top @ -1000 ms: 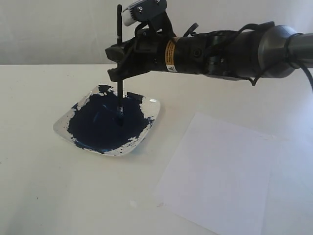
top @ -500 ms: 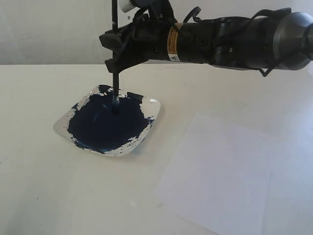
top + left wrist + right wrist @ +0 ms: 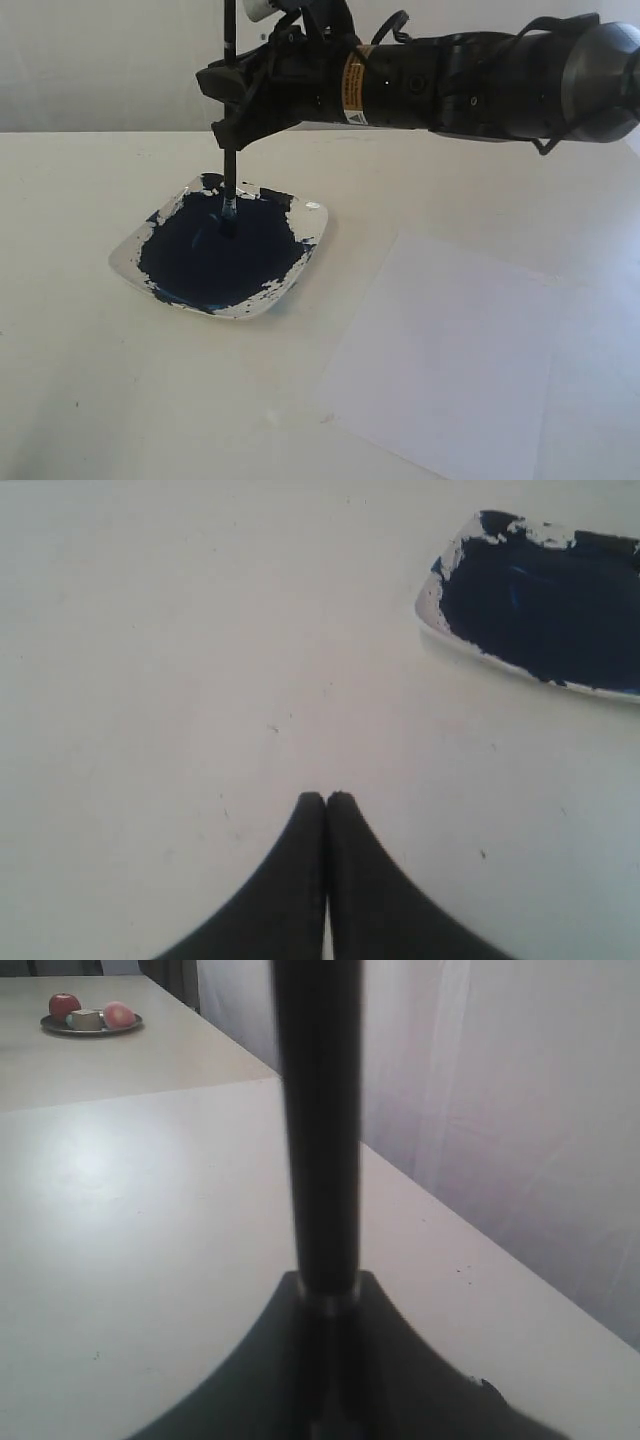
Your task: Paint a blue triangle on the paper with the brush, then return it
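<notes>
My right gripper (image 3: 229, 108) reaches across from the right and is shut on the black brush (image 3: 229, 175), held upright. The brush's blue tip (image 3: 227, 222) sits at the surface of the dark navy paint in the white dish (image 3: 312, 245). In the right wrist view the brush handle (image 3: 318, 1130) rises from between the shut fingers of the right gripper (image 3: 327, 1295). The white paper (image 3: 455, 350) lies blank to the right of the dish; no blue triangle shows on it. My left gripper (image 3: 326, 798) is shut and empty over bare table, with the dish (image 3: 432, 608) off to one side.
A cream tabletop (image 3: 80, 380) carries everything. A plate with red fruit (image 3: 90, 1017) stands on another table far off in the right wrist view. A pale curtain (image 3: 520, 1110) hangs behind the table edge.
The right gripper has risen and shifted slightly left with the brush. The brush tip has lifted from deep in the paint pool to its surface, nearer the dish's back.
</notes>
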Available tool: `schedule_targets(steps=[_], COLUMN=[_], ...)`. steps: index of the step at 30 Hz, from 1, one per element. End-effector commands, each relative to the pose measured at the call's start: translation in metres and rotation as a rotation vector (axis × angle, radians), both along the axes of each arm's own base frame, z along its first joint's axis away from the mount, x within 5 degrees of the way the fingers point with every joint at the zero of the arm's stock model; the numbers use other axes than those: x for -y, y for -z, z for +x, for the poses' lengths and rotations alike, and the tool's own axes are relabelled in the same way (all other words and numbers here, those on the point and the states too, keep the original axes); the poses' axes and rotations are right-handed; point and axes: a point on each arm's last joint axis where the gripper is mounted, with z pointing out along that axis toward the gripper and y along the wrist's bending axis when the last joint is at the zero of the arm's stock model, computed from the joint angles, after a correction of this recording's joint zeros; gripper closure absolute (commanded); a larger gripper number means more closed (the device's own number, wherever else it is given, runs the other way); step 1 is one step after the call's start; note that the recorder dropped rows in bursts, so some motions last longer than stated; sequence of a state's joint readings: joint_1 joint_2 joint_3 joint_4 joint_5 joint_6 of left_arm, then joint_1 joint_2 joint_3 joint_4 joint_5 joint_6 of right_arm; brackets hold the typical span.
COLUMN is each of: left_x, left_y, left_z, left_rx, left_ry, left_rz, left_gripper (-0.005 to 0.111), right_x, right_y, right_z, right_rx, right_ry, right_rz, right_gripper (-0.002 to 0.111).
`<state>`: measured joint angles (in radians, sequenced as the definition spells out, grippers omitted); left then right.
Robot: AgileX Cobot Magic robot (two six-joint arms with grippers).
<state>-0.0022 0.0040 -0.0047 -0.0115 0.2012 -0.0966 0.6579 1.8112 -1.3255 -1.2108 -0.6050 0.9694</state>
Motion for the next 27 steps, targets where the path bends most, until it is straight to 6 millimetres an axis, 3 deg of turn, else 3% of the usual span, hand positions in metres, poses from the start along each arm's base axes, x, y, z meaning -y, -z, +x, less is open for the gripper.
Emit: schedule_targets(steps=[1,14,20,23,27], left_x=[-0.001,-0.003,-0.005,-0.006,-0.005], left_y=[-0.009,-0.039,-0.059,-0.068,-0.069], left_z=[0.003,0.004,-0.001,-0.004,-0.005], left_rx=[0.120,0.446,0.675,0.780,0.792], left_ry=[-0.008,-0.035,-0.054,-0.059,-0.046], left_rz=[0.002,0.000,-0.027,-0.074,-0.087], left_gripper=[0.107,0.107,0.107,0.107,0.107], right_x=[0.000,0.004,0.025,0.045,0.076], right_y=[-0.003,-0.006,-0.045,-0.071,-0.099], right_z=[-0.002,0.001,-0.005,-0.009,-0.017], right_rx=[-0.002,-0.031,0.043,0.053,0.060], right_ry=[-0.005,0.042,0.200,0.295,0.362], right_rz=[0.008,0.011,-0.001,0.032,0.098], right_gripper=[0.103,0.103,0.103,0.105,0.108])
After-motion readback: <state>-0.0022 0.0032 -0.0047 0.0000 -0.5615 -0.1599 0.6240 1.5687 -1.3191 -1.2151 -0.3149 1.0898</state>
